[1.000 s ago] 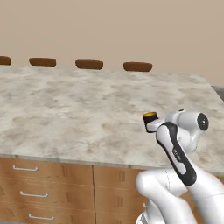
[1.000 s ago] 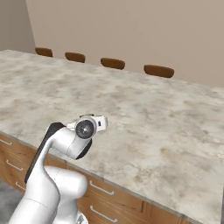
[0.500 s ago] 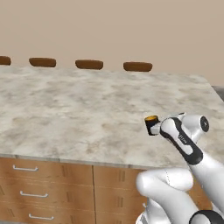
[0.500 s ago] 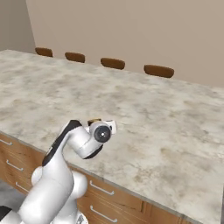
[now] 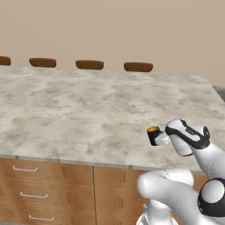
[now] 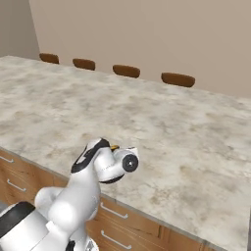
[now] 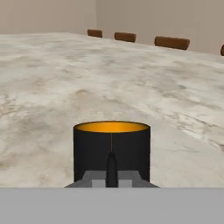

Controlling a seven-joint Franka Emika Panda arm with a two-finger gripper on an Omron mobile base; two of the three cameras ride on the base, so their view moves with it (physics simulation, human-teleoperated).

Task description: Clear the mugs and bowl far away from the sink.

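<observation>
Gripper (image 5: pixel 157 137) clamped on black mug (image 5: pixel 153 135), mug upright, orange inside showing, held over near edge of marble counter (image 5: pixel 79 114); wrist and mug further right along counter edge than a second ago, arm folded lower; beyond counter's far edge, brown chair backs (image 5: pixel 89 64) unchanged

The small black cylindrical mug with an orange-yellow inside (image 7: pixel 111 151) stood upright with its open mouth facing up. It sat above the near part of the marbled stone countertop (image 5: pixel 79 110), close to the front edge; whether its base touched the surface could not be told. Its black handle showed edge-on.
</observation>
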